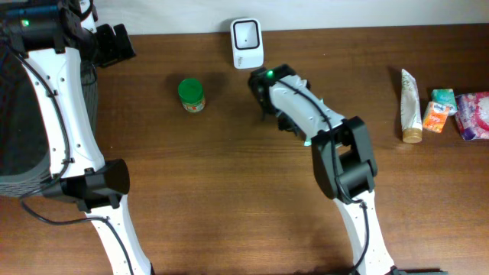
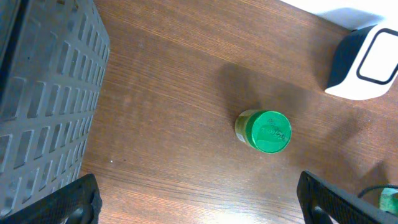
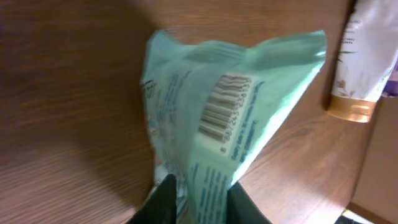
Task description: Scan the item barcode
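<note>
Pale green packet (image 3: 230, 118) pinched at its lower edge by right gripper (image 3: 196, 196), barcode (image 3: 222, 106) facing wrist camera, near white scanner (image 1: 247, 43); left gripper (image 2: 199, 202) wide apart left of green-lidded jar (image 2: 267, 130) on worktop (image 1: 191, 191).

Pale green packet (image 3: 242, 127), black barcode (image 3: 221, 115); jar (image 1: 192, 95) lid green; scanner (image 1: 247, 43) white, black face; tabletop (image 1: 221, 198) brown woodgrain.

In the right wrist view the pale green packet (image 3: 236, 118) is blurred and its barcode digits are unreadable. Its lower end is hidden behind the fingers (image 3: 163, 199) at 6 o'clock. The tube (image 3: 364, 62) is cut off at 2 o'clock. Overhead, the right arm (image 1: 306, 107) covers most of the packet. In the left wrist view the scanner (image 2: 367, 62) runs off at 2 o'clock and the basket (image 2: 43, 93) at 9 o'clock.
</note>
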Action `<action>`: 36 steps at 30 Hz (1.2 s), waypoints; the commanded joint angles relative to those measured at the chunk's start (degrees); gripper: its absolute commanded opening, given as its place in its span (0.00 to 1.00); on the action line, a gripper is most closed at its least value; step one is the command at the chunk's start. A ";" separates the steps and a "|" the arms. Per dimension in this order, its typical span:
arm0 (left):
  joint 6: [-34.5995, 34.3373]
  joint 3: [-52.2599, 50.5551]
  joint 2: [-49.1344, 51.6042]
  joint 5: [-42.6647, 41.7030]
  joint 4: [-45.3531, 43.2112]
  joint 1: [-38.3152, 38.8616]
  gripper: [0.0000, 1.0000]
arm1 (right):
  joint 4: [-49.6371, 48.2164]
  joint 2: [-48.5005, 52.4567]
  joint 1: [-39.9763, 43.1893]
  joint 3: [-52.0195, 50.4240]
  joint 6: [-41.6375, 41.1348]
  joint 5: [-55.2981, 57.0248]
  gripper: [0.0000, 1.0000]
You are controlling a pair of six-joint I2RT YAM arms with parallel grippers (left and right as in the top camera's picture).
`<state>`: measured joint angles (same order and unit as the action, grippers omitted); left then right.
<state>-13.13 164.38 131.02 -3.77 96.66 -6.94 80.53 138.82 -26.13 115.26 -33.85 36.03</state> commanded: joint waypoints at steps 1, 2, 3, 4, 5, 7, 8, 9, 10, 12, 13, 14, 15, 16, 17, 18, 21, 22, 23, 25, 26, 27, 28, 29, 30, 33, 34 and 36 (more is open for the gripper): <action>-0.11 0.68 -1.92 0.59 0.04 -0.37 0.99 | -1.14 1.16 -4.81 1.44 1.38 -3.78 0.40; -0.11 0.68 -1.92 0.59 0.04 -0.37 0.99 | -1.97 1.16 -5.60 1.81 2.45 -5.31 0.50; -0.11 0.68 -1.92 0.59 0.04 -0.37 0.99 | -3.02 1.16 -6.62 2.69 3.61 -7.65 0.52; -0.11 0.68 -1.92 0.59 0.04 -0.37 0.99 | -4.00 1.16 -7.69 3.89 3.61 -9.51 0.59; -0.11 0.68 -1.92 0.59 0.04 -0.37 0.99 | -4.02 1.16 -7.96 4.90 3.61 -10.27 0.60; -0.11 0.68 -1.92 0.59 0.04 -0.37 0.99 | -3.48 1.14 -7.91 8.90 7.58 -13.90 0.60; -0.11 0.68 -1.92 0.59 0.04 -0.37 0.99 | -2.95 1.14 -7.87 10.51 9.25 -15.39 0.61; -0.11 0.68 -1.92 0.59 0.04 -0.37 0.99 | -2.56 1.14 -7.63 12.09 10.75 -17.62 0.61; -0.11 0.68 -1.92 0.59 0.04 -0.37 0.99 | -1.55 1.14 -7.13 14.21 11.17 -20.96 0.61; -0.11 0.68 -1.92 0.59 0.04 -0.37 0.99 | 1.84 1.14 -4.87 19.08 11.21 -25.18 0.61; -0.11 0.68 -1.92 0.59 0.04 -0.37 0.99 | 3.39 1.14 -3.61 20.83 11.30 -25.59 0.66; -0.11 0.68 -1.92 0.59 0.04 -0.37 0.99 | 5.03 1.14 -1.53 22.53 14.88 -28.63 0.71; -0.11 0.68 -1.92 0.59 0.04 -0.37 0.99 | 6.14 1.14 0.76 22.64 19.32 -33.46 0.71; -0.11 0.68 -1.92 0.59 0.04 -0.37 0.99 | 6.88 1.16 2.56 22.08 22.05 -36.98 0.67; -0.11 0.68 -1.92 0.59 0.04 -0.37 0.99 | 6.93 1.16 3.69 21.00 23.28 -39.10 0.64; -0.11 0.68 -1.92 0.59 0.04 -0.37 0.99 | 6.93 1.16 5.14 19.56 23.37 -40.85 0.55; -0.11 0.68 -1.92 0.59 0.04 -0.37 0.99 | 2.62 1.16 8.63 10.19 24.20 -46.34 0.53; -0.11 0.68 -1.92 0.59 0.04 -0.37 0.99 | 0.48 1.16 8.98 7.87 25.97 -50.10 0.53; -0.11 0.68 -1.92 0.59 0.04 -0.37 0.99 | -2.84 1.16 9.33 4.92 27.69 -55.32 0.52; -0.11 0.68 -1.92 0.59 0.04 -0.37 0.99 | -7.39 1.16 9.33 1.97 27.65 -58.36 0.50; -0.11 0.68 -1.92 0.59 0.04 -0.37 0.99 | -8.00 1.16 9.27 1.84 27.65 -58.29 0.45; -0.11 0.68 -1.92 0.59 0.04 -0.37 0.99 | -8.46 1.16 9.29 1.88 27.54 -58.10 0.41; -0.11 0.68 -1.92 0.59 0.04 -0.37 0.99 | -7.72 1.05 9.79 3.37 27.21 -57.90 0.41; -0.11 0.68 -1.92 0.59 0.04 -0.37 0.99 | -5.51 1.05 10.40 5.55 25.07 -57.64 0.42; -0.11 0.68 -1.92 0.59 0.04 -0.37 0.99 | -2.14 1.05 10.84 8.94 24.33 -57.77 0.42; -0.11 0.68 -1.92 0.59 0.04 -0.37 0.99 | 4.61 1.05 9.90 17.92 24.35 -57.68 0.48; -0.11 0.68 -1.92 0.59 0.04 -0.37 0.99 | 4.68 1.05 9.05 19.23 24.00 -57.66 0.50; -0.11 0.68 -1.92 0.59 0.04 -0.37 0.99 | 3.85 1.16 7.65 18.93 19.17 -54.12 0.52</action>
<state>-13.13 164.38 131.02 -3.77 96.68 -6.94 84.66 140.40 -16.29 133.53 -9.52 -20.93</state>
